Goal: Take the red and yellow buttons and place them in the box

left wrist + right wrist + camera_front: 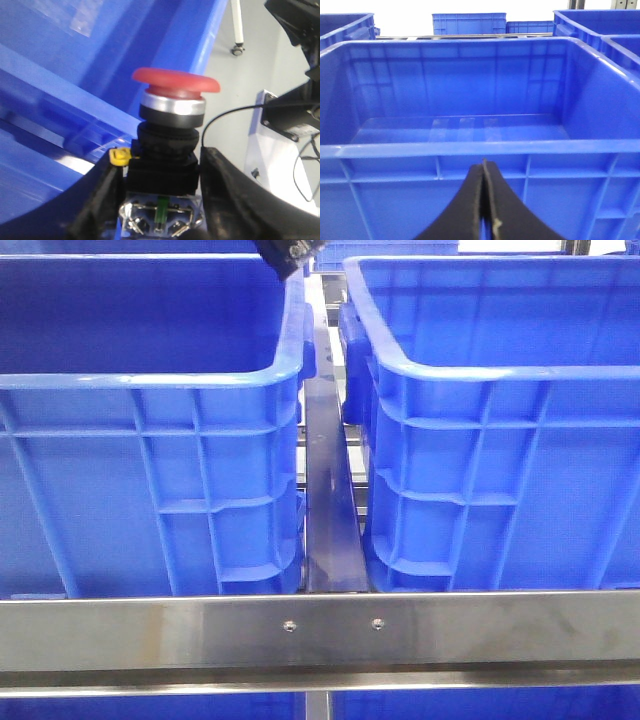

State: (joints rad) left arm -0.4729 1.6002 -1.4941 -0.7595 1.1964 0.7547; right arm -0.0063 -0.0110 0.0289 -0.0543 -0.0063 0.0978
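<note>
A: Two blue crates [150,420] stand side by side; which arm has the work?

B: Left gripper [162,200]. It is clamped on the black body of a red mushroom-head push button [175,82], cap pointing away from the wrist, with the crate wall just beside it.

A: And the right gripper [484,200]?

B: Closed on nothing, facing the other crate [455,150]. No yellow button visible.

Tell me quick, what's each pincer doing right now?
Left pincer: closed on the red mushroom-capped push button with black body.
Right pincer: shut, holding nothing, facing a blue plastic crate.
</note>
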